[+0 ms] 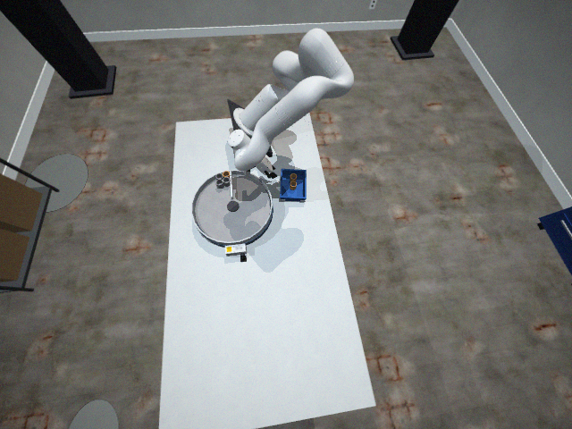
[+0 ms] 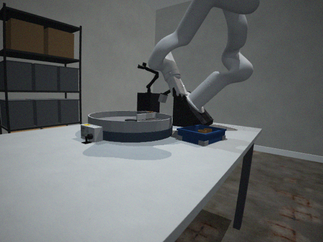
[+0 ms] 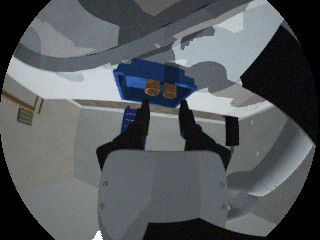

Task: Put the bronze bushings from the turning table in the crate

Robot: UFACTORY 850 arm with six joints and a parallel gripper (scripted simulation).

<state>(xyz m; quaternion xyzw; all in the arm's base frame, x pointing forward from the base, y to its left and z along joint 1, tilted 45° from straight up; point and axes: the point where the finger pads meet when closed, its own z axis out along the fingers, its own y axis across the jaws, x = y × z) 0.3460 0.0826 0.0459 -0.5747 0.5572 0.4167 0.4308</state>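
Observation:
My gripper (image 1: 271, 174) (image 3: 164, 107) is open and empty. It is above the white table, between the turning table and the blue crate, and tilted toward the crate. The blue crate (image 1: 286, 198) (image 2: 191, 136) (image 3: 155, 69) holds two bronze bushings, one bushing (image 1: 293, 176) beside the other bushing (image 1: 292, 185); both show in the wrist view, a left one (image 3: 152, 88) and a right one (image 3: 170, 91). On the round grey turning table (image 1: 207, 222) (image 2: 117, 126), one bronze bushing (image 1: 225, 173) is near the back rim, close against several grey steel bushings (image 1: 220, 182).
A thin upright guide bar (image 1: 231, 187) (image 2: 146, 116) runs from the turning table's dark hub (image 1: 232, 206) toward its back rim, beside the bushings. A control box (image 1: 235, 249) (image 2: 94, 132) sits at its front. The raised rim surrounds the turning table. The arm's base is behind.

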